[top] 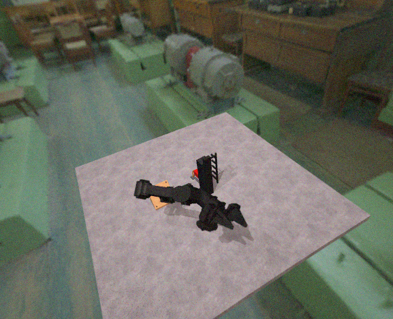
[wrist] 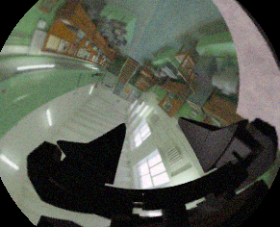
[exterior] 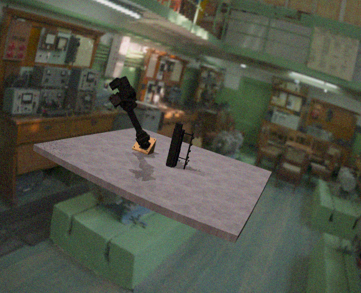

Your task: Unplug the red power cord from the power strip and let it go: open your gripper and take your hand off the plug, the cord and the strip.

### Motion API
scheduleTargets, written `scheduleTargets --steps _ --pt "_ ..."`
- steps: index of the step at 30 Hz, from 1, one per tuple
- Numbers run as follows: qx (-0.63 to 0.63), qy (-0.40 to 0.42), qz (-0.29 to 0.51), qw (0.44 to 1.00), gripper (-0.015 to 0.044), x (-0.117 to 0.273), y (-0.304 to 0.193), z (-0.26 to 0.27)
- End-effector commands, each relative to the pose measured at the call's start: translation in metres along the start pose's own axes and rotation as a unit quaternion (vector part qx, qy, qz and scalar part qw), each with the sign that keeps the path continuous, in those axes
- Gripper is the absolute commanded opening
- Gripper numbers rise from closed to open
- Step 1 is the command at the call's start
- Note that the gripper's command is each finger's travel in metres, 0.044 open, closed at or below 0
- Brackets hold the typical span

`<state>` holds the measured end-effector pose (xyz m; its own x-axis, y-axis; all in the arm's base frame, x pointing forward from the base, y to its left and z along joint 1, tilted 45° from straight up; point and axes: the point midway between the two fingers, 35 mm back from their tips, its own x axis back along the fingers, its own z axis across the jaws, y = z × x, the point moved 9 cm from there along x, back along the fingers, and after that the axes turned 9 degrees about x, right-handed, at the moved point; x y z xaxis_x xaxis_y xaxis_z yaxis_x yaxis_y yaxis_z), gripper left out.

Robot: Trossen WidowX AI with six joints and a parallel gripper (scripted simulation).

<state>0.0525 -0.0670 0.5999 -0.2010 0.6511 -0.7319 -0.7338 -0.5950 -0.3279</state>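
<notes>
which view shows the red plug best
The top view: the red plug peeks out beside the upright black power strip. In the exterior view the strip hides it; the wrist view shows only room and open gripper.

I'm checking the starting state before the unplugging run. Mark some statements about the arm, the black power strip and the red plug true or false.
1. The black upright power strip stands on the grey table. True.
2. The gripper is closed on the red plug. False: it is open, away from the plug, holding nothing.
3. The arm's base sits on an orange square plate. True.
4. The power strip lies flat. False: it stands upright.
</notes>
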Motion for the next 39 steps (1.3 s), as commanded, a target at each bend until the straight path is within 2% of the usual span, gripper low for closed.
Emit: scheduleTargets --steps 1,9,16,23,31,39 --pt "0.001 -0.002 0.001 1.000 0.0374 0.000 0.000 -0.001" --pt "0.103 -0.109 0.052 0.987 0.0164 -0.008 -0.024 -0.062" --pt "0.241 -0.214 0.153 0.934 0.0160 0.002 -0.063 -0.132" --pt "0.376 -0.275 0.290 0.836 0.0160 0.036 -0.108 -0.194" --pt "0.507 -0.275 0.464 0.672 0.0160 0.100 -0.159 -0.248" --pt "0.597 -0.199 0.627 0.459 0.0160 0.185 -0.197 -0.282"
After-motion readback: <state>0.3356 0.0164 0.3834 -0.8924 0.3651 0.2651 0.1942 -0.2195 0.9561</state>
